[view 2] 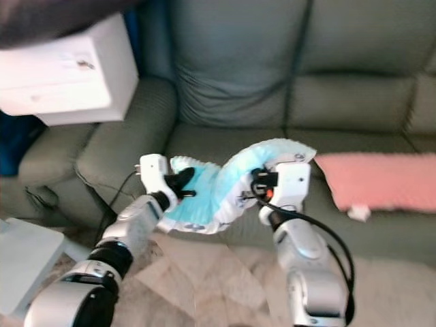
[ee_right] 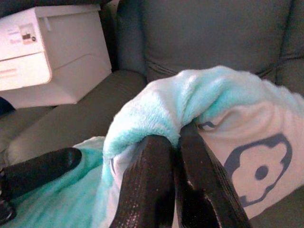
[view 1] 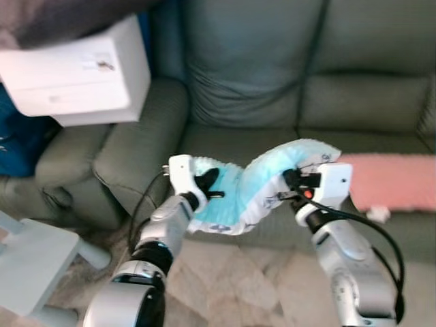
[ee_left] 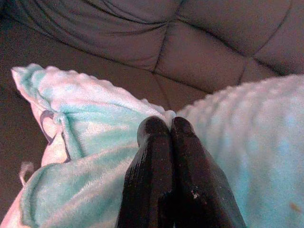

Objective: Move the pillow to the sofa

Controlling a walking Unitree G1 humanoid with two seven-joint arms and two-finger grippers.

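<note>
You have the turquoise pillow (view 1: 248, 191) pinched at both ends, left gripper (view 1: 212, 185) and right gripper (view 1: 291, 182) each closed tight on its fabric, held above the front edge of the grey sofa (view 1: 272, 88). A pink cushion (view 1: 395, 180) lies on the seat to your right, cut off at the frame. A white box (view 1: 82, 75) sits on the left armrest.

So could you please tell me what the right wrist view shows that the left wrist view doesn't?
Right wrist view: a white box on the sofa's armrest, a dark flower print on the pillow, and the left claw across it. Left wrist view: the sofa's tufted back cushion. Both: a claw shut on the turquoise pillow, the right claw included.
</note>
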